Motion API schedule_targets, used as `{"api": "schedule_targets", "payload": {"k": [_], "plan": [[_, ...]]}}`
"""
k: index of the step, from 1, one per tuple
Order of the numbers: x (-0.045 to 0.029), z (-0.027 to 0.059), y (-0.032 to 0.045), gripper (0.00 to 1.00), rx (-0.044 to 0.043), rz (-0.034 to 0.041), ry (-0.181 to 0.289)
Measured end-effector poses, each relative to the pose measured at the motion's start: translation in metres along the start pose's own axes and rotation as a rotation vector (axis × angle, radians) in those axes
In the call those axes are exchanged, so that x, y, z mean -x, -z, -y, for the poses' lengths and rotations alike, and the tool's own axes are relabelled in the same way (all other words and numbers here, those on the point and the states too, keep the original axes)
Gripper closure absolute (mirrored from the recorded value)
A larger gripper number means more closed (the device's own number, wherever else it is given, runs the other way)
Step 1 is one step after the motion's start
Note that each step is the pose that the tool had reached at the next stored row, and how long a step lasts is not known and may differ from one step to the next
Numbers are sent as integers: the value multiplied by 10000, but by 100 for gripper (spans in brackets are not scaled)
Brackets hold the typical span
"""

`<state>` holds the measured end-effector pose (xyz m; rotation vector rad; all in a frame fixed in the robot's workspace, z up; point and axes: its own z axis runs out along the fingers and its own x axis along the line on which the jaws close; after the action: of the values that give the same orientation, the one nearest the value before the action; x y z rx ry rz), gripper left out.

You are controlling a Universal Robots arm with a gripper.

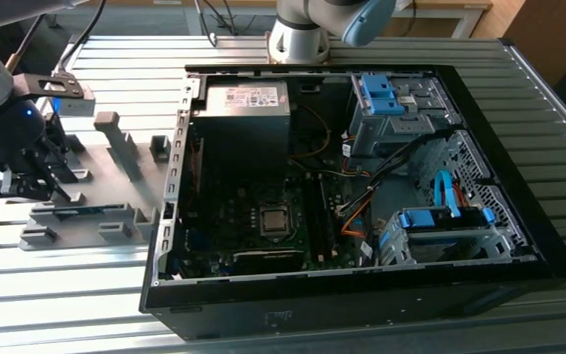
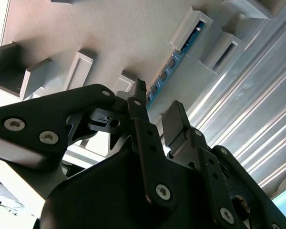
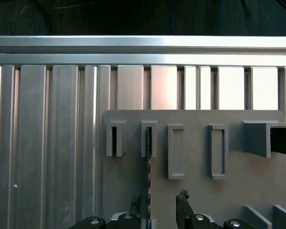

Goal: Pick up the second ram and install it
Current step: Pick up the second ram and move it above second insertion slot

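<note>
Grey slotted plastic holder [image 3: 257,191] on ribbed aluminium counter [image 3: 38,143]. Slim blue second ram [image 2: 181,50] stands edge-up in slot, directly below end effector [image 3: 158,202]; fingers spread apart.

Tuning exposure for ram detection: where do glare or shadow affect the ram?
First wrist view: the ram stands edge-on, a dark line in a slot of the holder; glare lies on the table. Second wrist view: its blue face is lit, table slats glaring alongside. Exterior view: it sits dim near the gripper.
</note>
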<state>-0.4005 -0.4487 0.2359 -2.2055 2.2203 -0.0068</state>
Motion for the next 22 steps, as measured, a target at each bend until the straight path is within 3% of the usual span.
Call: {"api": "schedule_targets", "payload": {"k": [3, 22], "plan": [[-1, 0, -24, 59, 6, -54, -5], [-8, -1, -97, 59, 5, -53, -5]]}}
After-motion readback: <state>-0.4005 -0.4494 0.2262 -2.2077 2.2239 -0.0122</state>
